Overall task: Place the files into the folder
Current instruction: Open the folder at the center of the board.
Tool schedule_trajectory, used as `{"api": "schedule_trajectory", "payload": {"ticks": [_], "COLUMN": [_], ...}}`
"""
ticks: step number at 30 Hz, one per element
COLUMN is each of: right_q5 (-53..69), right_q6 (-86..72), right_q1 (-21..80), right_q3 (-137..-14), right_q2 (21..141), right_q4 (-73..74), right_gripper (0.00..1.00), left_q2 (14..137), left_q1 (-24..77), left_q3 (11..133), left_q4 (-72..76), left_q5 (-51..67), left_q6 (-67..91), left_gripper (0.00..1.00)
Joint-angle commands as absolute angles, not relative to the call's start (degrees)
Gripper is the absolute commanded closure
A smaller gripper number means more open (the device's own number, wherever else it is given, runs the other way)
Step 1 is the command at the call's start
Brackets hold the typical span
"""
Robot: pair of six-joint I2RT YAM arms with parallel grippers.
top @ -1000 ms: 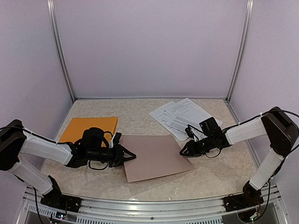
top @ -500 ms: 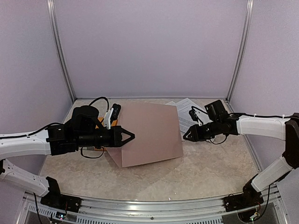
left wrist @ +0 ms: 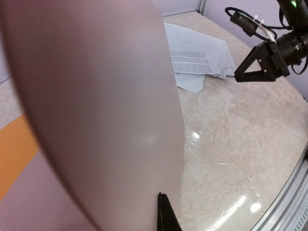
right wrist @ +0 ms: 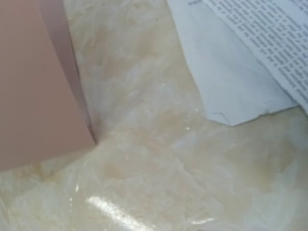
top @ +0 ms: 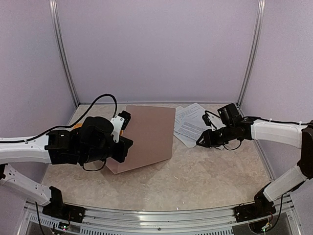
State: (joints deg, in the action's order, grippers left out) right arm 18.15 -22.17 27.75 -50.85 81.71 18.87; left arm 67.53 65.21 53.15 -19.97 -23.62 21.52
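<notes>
- Left gripper [top: 125, 146], pressed shut on the raised cover of the brown folder [top: 149, 131].
- Right gripper [top: 201, 141], beside the printed files [top: 191, 122]; its jaw spacing cannot be told.

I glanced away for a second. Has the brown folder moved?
Yes. The left gripper has tilted the brown folder's cover up; its far edge now sits near the back wall, beside the papers.

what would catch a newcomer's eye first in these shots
The big brown folder at centre left, pinched near its edge by the left gripper, its cover tipped steeply up over the marble table. Next, the files, a fanned pile of printed white sheets at the back right, with the right gripper hanging close by them, holding nothing.
</notes>
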Motion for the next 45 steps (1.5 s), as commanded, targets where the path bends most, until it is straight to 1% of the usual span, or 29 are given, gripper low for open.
{"api": "schedule_trajectory", "payload": {"ticks": [1, 5, 8, 12, 16, 21, 26, 30, 37, 41, 45], "right_q5": [16.48, 15.70, 14.78, 13.70, 11.82, 7.84, 6.64, 5.56, -3.46, -5.47, -2.12], "right_q6": [-23.17, -24.44, -25.16, -26.05, -27.95, -29.28, -28.95, -28.15, -24.02, -22.18, -21.02], "right_q1": [26.81, 26.50, 26.00, 25.02, 23.84, 21.12, 19.90, 19.79, 19.73, 19.76, 19.78], "right_q3": [-52.21, -53.10, -53.58, -53.88, -53.08, -52.90, -53.24, -53.71, -58.51, -61.87, -63.18], "right_q2": [79.90, 79.44, 78.69, 77.70, 75.54, 71.23, 69.19, 68.98, 68.59, 68.25, 68.29], "right_q4": [19.88, 20.08, 20.43, 21.56, 22.11, 24.65, 26.92, 27.85, 33.08, 35.22, 35.19], "right_gripper": [0.63, 0.62, 0.61, 0.59, 0.57, 0.49, 0.46, 0.46, 0.45, 0.44, 0.44], "left_q2": [72.00, 78.52, 84.98, 92.22, 97.99, 102.91, 105.50, 107.85, 111.15, 111.86, 113.33], "left_q1": [70.39, 76.76, 79.93, 83.44, 85.23, 85.31, 85.28, 85.18, 84.34, 84.21, 83.47], "left_q3": [54.75, 55.68, 58.16, 61.53, 64.73, 67.18, 69.56, 72.76, 77.81, 79.44, 80.81], "left_q4": [-19.59, -15.12, -15.14, -15.16, -14.90, -14.81, -14.74, -14.60, -15.32, -16.52, -17.23], "left_q5": [-32.84, -40.28, -41.71, -39.26, -35.87, -32.46, -27.52, -24.76, -18.60, -15.69, -14.02], "left_q6": [12.88, 5.58, 2.74, 0.21, -2.80, -4.63, -4.41, -4.63, -5.37, -7.08, -8.13], "left_gripper": [1.00, 1.00, 1.00, 1.00, 0.96, 0.91, 0.79, 0.66, 0.48, 0.46, 0.46]}}
